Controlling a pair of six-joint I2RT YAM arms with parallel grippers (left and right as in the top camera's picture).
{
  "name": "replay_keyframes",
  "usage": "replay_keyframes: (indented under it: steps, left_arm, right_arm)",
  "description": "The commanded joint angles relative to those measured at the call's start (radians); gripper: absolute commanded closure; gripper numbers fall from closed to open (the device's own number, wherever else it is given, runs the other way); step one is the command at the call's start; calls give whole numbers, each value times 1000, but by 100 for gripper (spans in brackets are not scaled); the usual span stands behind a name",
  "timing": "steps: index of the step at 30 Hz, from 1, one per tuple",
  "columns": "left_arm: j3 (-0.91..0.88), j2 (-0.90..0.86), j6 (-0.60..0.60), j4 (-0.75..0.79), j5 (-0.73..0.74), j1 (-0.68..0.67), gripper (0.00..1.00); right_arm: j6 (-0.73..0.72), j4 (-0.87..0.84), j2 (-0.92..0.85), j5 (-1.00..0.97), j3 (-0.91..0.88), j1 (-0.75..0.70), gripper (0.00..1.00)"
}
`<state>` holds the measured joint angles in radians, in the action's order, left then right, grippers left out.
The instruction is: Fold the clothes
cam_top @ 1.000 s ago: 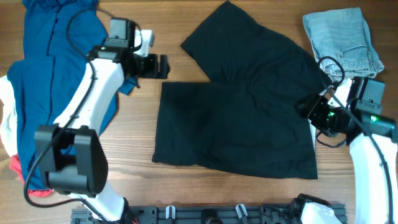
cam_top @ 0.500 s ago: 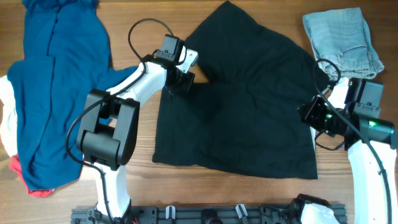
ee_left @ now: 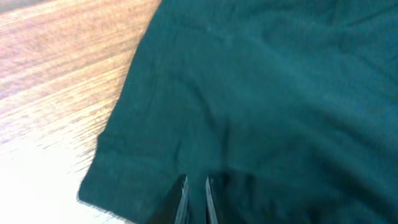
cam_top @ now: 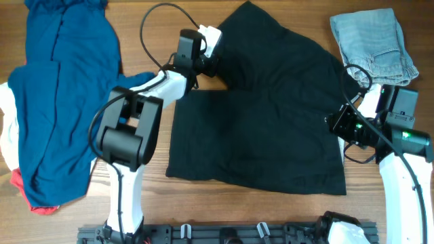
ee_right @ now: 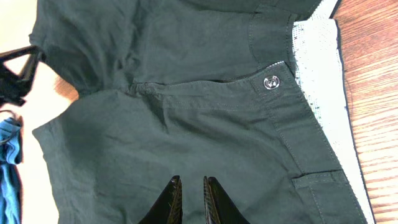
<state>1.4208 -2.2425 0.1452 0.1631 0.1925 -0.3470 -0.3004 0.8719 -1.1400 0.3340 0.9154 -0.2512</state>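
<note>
Shorts (cam_top: 271, 129), black limp woven fabric, mid wooden table (cam_top: 152, 196). Waistband right, legs running left. Left gripper (ee_left: 196, 193) on upper leg hem, nearer that end. Right gripper (ee_right: 191, 196) hangs above seat. Both finger pairs pinched narrow, can't see cloth caught. Creased; pale mesh waistband lining (ee_right: 317, 68).

plain black shorts (cam_top: 258, 129), blue garment (cam_top: 61, 81)

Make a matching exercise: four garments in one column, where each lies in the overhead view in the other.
1. black garment
2. blue garment
3. pale grey garment
4. red garment

A. top right corner
B. bottom left, peeking from under another
C. middle
D. left side, spread long

Pairs: 1-C, 2-D, 3-A, 4-B
</note>
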Motion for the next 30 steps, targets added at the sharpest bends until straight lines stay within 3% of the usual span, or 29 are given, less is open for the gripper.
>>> replay_keyframes:
  steps: [1, 4, 6, 8, 9, 13, 21, 23, 26, 27, 30]
  left_arm:
    - [5, -78, 8, 26, -15, -3, 86]
    - [5, -98, 4, 21, -24, -2, 86]
    - [5, -98, -53, -7, -188, 2, 95]
    - [5, -98, -174, -66, -387, 14, 96]
    - [5, -97, -211, -99, -418, 26, 96]
    - [5, -97, -367, -225, -389, 120, 96]
    - [5, -97, -453, -393, -280, 258, 96]
    - [5, -95, -452, -401, -271, 269, 94]
    - [5, -59, -437, -424, -272, 271, 88]
    - [5, -40, -437, -433, -272, 271, 82]
    - [5, 79, -438, -478, -272, 271, 48]
  right_arm:
    - [12, -5, -2, -27, 9, 5, 87]
    - [12, -11, -2, -27, 9, 5, 87]
    - [10, -19, -2, -27, 9, 5, 87]
    - [9, -22, -2, -26, 9, 6, 87]
    - [9, -23, -2, -26, 9, 5, 87]
    - [9, -32, -7, -26, 8, 6, 87]
    - [5, -58, -74, -27, 8, 40, 87]
    - [5, -73, -89, -26, 8, 45, 82]
    - [5, -97, -92, -27, 13, 45, 52]
    - [5, -95, -92, -27, 22, 45, 48]
    - [18, -34, -92, -31, 100, 45, 36]
